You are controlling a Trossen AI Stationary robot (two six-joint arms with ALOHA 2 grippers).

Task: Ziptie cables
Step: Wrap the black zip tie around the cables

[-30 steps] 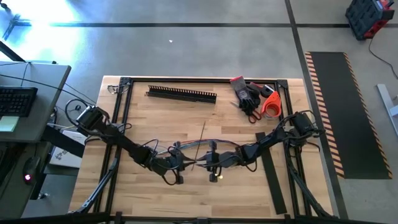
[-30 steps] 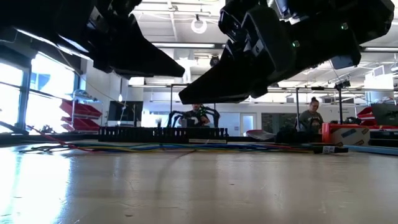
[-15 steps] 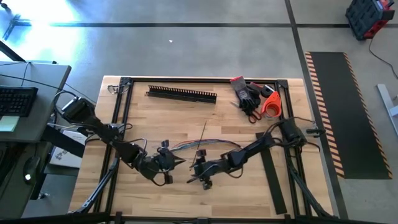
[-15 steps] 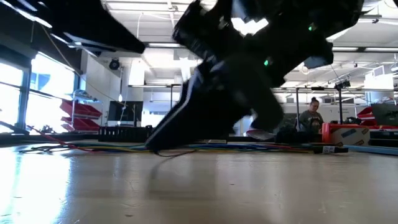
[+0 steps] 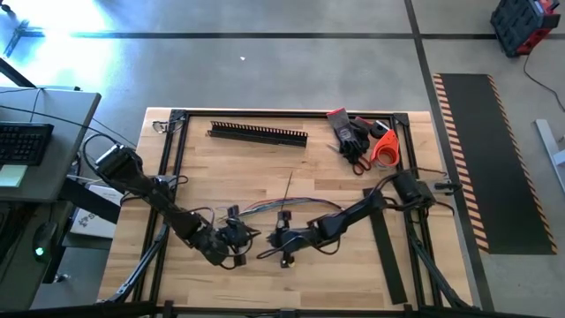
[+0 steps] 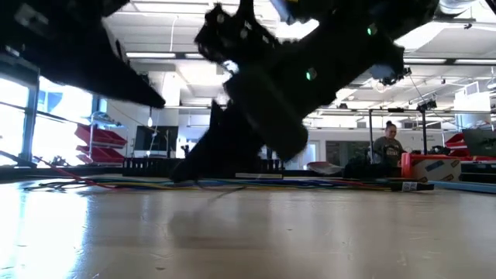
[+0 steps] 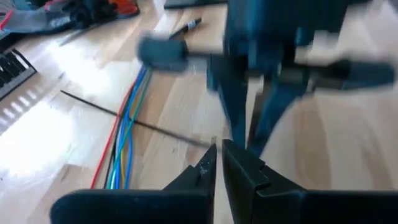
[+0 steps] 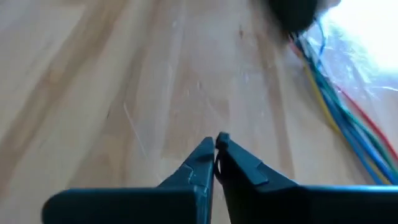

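The cables (image 5: 287,207) are a loose bunch of red, blue, green and yellow wires lying flat across the table's middle; they also show as cables (image 7: 124,130) and cables (image 8: 339,115). A thin black zip tie (image 5: 289,190) lies across them, and its near end zip tie (image 7: 186,138) stops just before my left fingertips. My left gripper (image 5: 240,237), also left gripper (image 7: 219,149), is shut and low near the cables' left end. My right gripper (image 5: 281,246), also right gripper (image 8: 216,142), is shut over bare wood just on the near side of the cables.
A black comb-toothed duct (image 5: 258,133) lies at the far edge. Gloves (image 5: 349,132), scissors and an orange roll (image 5: 384,148) sit at the far right corner. A flat black strip (image 5: 388,256) lies on the right. A person (image 6: 387,143) stands in the room beyond.
My right gripper has moved toward the table's left and near edge and dropped down close to the tabletop, tipping forward. My left gripper has shifted a little toward the left. The cables and the zip tie have stayed where they lay.
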